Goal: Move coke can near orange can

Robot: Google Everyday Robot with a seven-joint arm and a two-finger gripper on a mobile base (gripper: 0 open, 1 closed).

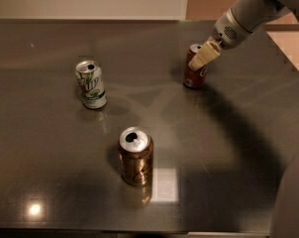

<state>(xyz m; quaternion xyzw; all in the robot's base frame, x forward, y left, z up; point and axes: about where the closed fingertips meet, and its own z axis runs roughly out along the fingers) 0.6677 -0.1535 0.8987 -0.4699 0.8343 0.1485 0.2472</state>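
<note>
The coke can (194,77) is red with white script and stands upright at the back right of the dark table (50,172). My gripper (204,56) comes down from the upper right and sits right at the can's top, covering its upper front. The orange can (135,158), coppery brown with an open silver top, stands upright at the front middle, well apart from the coke can.
A white-and-green can (91,85) stands upright at the left middle. The table's right edge (288,58) runs close behind the arm. The arm's shadow falls across the right side of the table. A grey part of the robot shows at the bottom right corner (293,202).
</note>
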